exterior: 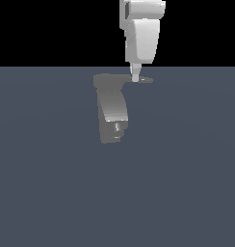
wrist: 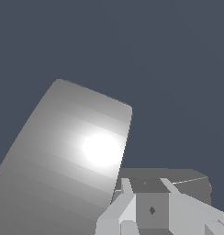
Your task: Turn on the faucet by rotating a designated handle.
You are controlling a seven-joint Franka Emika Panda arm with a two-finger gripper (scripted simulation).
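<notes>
Sticking out toward the exterior view's right from the faucet's [exterior: 111, 108] top, the thin handle [exterior: 145, 79] lies right under the gripper [exterior: 135, 77], whose fingertip meets it (whether the claw is clenched or released I cannot tell). The faucet stands on the grey floor [exterior: 187, 183], near its far edge.

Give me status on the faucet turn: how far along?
Done: the gripper has reached the handle, fingertips down at the lever beside the faucet top. In hand: contact looks made, but the views can't confirm it. Left: rotating the handle; nothing shows it turned yet.
</notes>
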